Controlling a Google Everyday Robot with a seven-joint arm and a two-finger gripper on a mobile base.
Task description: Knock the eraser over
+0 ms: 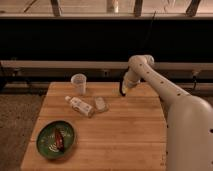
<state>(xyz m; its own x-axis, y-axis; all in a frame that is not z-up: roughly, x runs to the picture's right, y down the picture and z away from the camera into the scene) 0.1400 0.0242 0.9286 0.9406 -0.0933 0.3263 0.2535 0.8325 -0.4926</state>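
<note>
Your gripper [122, 90] hangs low over the far edge of the wooden table [125, 135], right of the eraser [100, 103]; dark windows behind.

The single camera looked down from above the near edge of the wooden table [115, 132], facing 12 o'clock toward the dark window wall [75, 42]. It sat close by the robot's white body at 4 o'clock. The gripper [123, 90] hung at 1 o'clock, over the table's far edge.
</note>
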